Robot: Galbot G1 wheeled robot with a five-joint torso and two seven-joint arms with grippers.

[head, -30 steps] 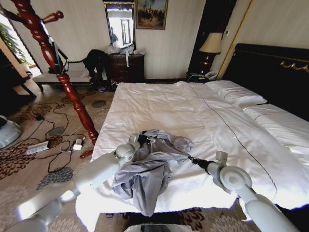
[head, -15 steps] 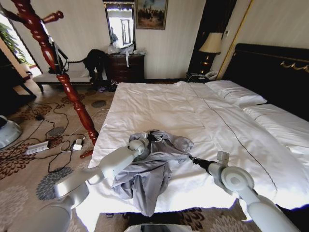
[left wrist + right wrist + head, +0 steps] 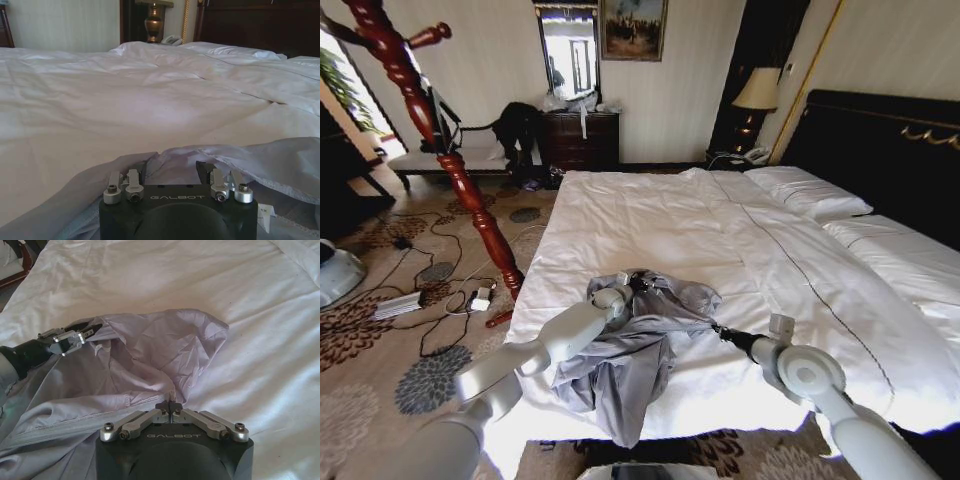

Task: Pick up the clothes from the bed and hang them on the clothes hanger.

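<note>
The light grey jacket (image 3: 630, 350) lies crumpled at the foot of the white bed (image 3: 660, 220), partly hanging over the edge. My left gripper (image 3: 632, 287) is at the jacket's far upper edge; in the left wrist view it (image 3: 175, 169) is open, its fingers (image 3: 144, 167) resting against the grey cloth (image 3: 280, 160). My right gripper (image 3: 716, 328) is shut on a fold at the jacket's right edge, and the right wrist view shows its tips (image 3: 171, 407) pinching the fabric (image 3: 165, 350). The dark red wooden clothes hanger (image 3: 450, 160) stands on the floor to the left of the bed.
Cables, a power strip and adapters (image 3: 420, 290) lie on the patterned carpet around the stand's foot. A black garment (image 3: 517, 125) hangs on a chair by the far wall beside a dark dresser (image 3: 580, 140). Pillows (image 3: 810, 192) and the dark headboard (image 3: 890, 150) are at the right.
My left arm has reached farther in, bringing its gripper rightward along the jacket's top edge. The right gripper and the jacket have barely moved.
</note>
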